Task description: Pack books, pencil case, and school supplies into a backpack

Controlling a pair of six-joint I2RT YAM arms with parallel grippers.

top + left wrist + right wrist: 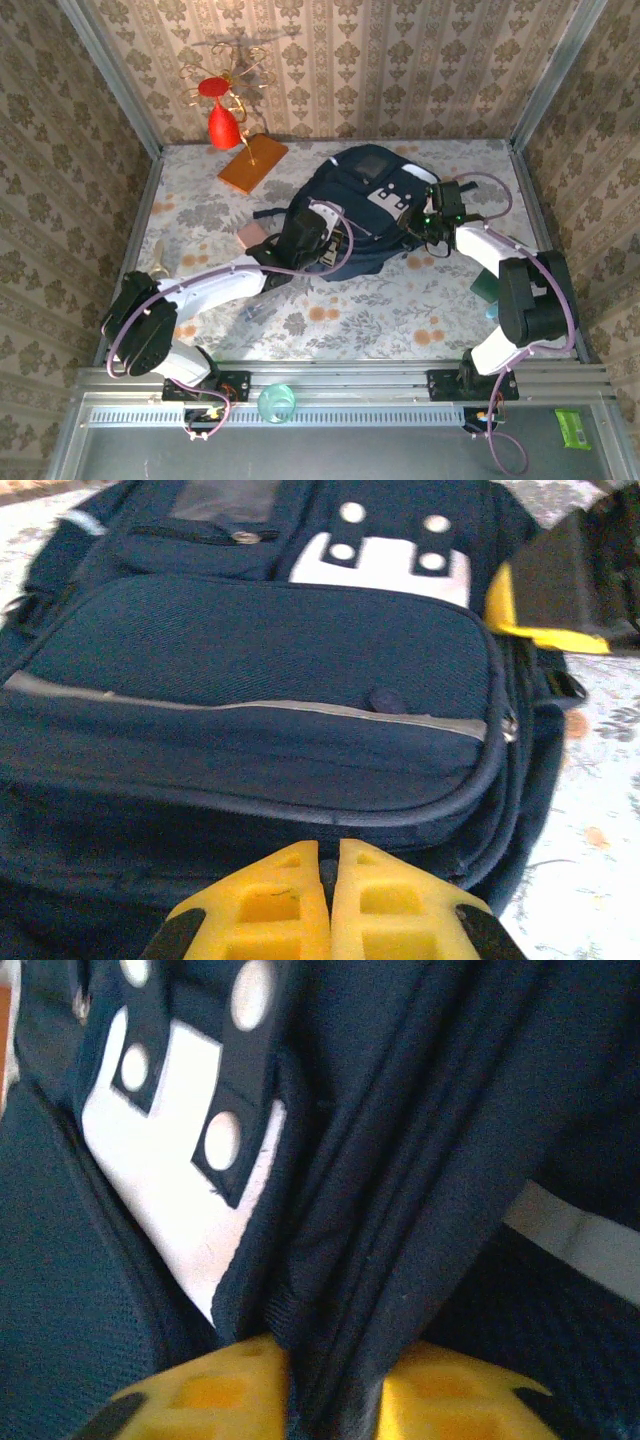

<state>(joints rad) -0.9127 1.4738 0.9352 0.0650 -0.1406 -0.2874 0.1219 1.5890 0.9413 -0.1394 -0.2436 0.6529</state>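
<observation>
The navy backpack [357, 195] lies flat in the middle of the table, front up, with a grey-white patch near its top and a pale stripe across its pocket. A pale-pink pencil case [251, 235] lies just beside its left edge. A dark green book [486, 289] lies to its right, partly hidden.

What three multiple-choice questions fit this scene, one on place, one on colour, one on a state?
1. Where on the table does the orange slab lie?
A) far side, left
B) near edge, middle
C) right edge
2. What colour is the backpack?
A) red
B) navy
C) green
3. How is the left gripper?
A) wide open
B) shut
C) holding a book
Answers:
1. A: the slab sits far back, left of the backpack.
2. B: its fabric is navy.
3. B: its fingers meet in the left wrist view.
</observation>
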